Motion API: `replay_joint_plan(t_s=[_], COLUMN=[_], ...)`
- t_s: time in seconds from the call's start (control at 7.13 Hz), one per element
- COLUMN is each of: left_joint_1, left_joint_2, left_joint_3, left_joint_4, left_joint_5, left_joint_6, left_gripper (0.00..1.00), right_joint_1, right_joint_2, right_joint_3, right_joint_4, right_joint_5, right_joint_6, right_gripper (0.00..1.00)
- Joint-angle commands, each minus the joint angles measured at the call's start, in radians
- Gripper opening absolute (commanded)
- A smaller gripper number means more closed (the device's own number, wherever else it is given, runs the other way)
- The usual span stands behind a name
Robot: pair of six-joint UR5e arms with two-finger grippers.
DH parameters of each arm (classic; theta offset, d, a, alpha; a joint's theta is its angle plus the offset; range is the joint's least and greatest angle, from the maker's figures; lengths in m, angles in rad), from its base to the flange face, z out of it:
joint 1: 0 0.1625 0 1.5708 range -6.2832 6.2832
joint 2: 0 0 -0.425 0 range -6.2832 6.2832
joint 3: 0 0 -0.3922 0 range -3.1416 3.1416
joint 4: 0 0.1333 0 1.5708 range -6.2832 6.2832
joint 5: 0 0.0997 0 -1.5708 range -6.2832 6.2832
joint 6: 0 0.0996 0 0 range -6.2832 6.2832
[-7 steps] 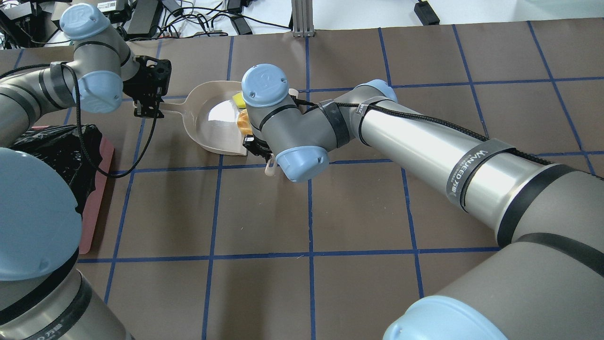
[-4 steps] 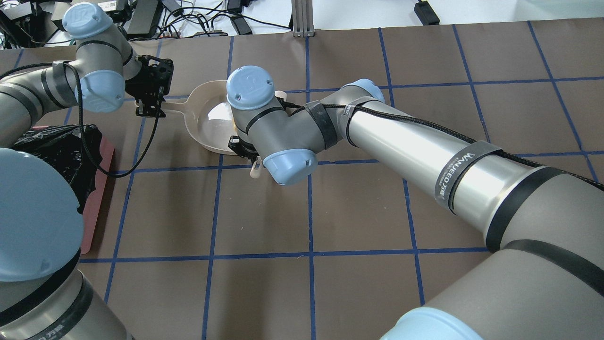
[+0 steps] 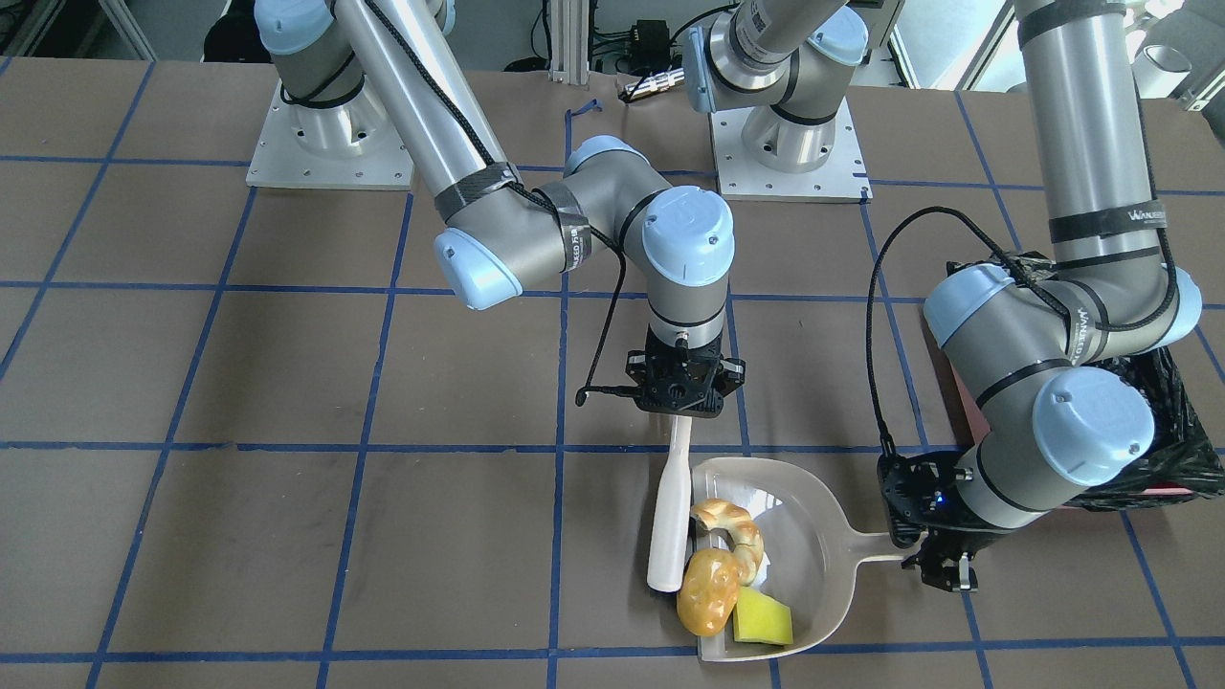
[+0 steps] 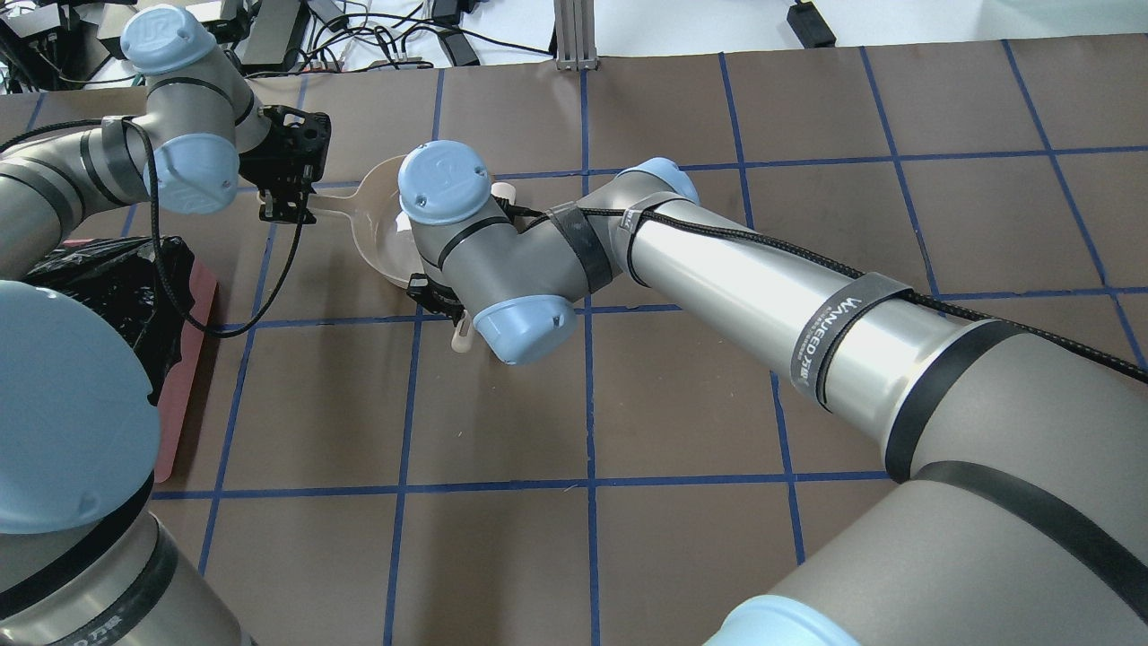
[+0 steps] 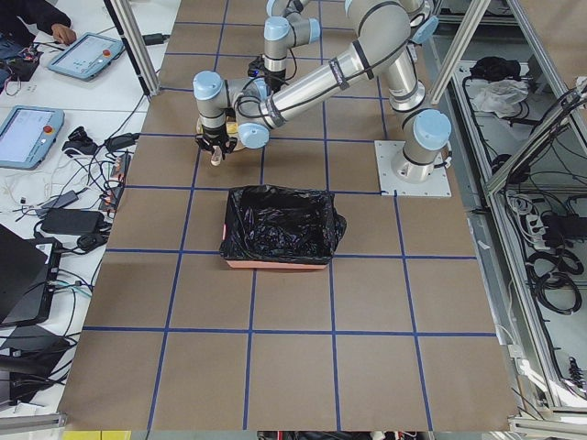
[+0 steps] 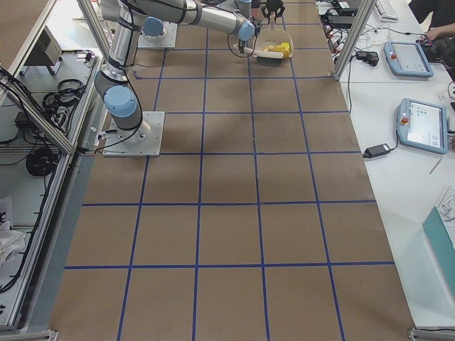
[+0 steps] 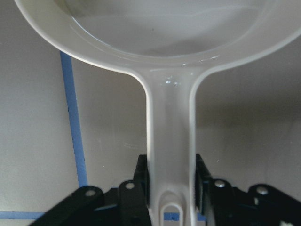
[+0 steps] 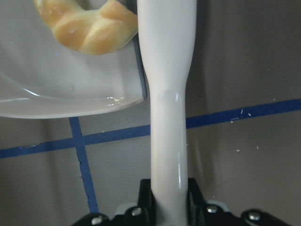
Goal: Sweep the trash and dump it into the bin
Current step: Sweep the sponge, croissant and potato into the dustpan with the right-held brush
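Note:
The beige dustpan (image 3: 813, 550) lies flat on the table. My left gripper (image 3: 943, 566) is shut on its handle (image 7: 170, 136). My right gripper (image 3: 681, 390) is shut on a white sweeper (image 3: 670, 507), which lies along the pan's open mouth. The curled tan pastry (image 3: 729, 524) and the yellow-green wedge (image 3: 763, 617) lie inside the pan. The glossy potato-like lump (image 3: 708, 591) sits at the pan's lip, against the sweeper's end. The pastry also shows in the right wrist view (image 8: 89, 23). The pink bin (image 4: 184, 359) with its black bag (image 3: 1163, 450) stands beside my left arm.
In the overhead view my right wrist (image 4: 466, 242) covers most of the dustpan (image 4: 377, 235) and all the trash. The brown table has a blue tape grid (image 4: 587, 404). Cables and gear lie past the far edge (image 4: 359, 36).
My right arm has moved left in the overhead view, taking the sweeper across to the pan's mouth. The trash seen earlier is now hidden under the wrist. The left arm barely moved.

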Motion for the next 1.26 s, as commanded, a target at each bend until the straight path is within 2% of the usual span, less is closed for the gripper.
replay_joint_plan(t_s=[0.0, 0.56, 0.7, 1.12], left_joint_1=[-0.002, -0.002, -0.002, 0.001], left_joint_2=[-0.001, -0.001, -0.001, 0.002], left_joint_3=[0.002, 0.002, 0.002, 0.003], left_joint_4=[0.0, 0.0, 0.0, -0.002], left_joint_5=[0.001, 0.0, 0.0, -0.003], left_joint_6=[0.0, 0.0, 0.0, 0.002], left_gripper=[0.04, 0.04, 0.04, 0.03], right_joint_1=[0.013, 0.022, -0.002, -0.221], right_joint_2=[0.0, -0.02, -0.056, -0.164], right_joint_3=[-0.023, -0.043, -0.046, -0.037], right_joint_4=[0.01, 0.048, 0.115, 0.236], right_joint_5=[0.001, 0.021, 0.008, -0.053], right_joint_6=[-0.01, -0.046, -0.079, -0.253], right_gripper=[0.03, 0.03, 0.03, 0.02])
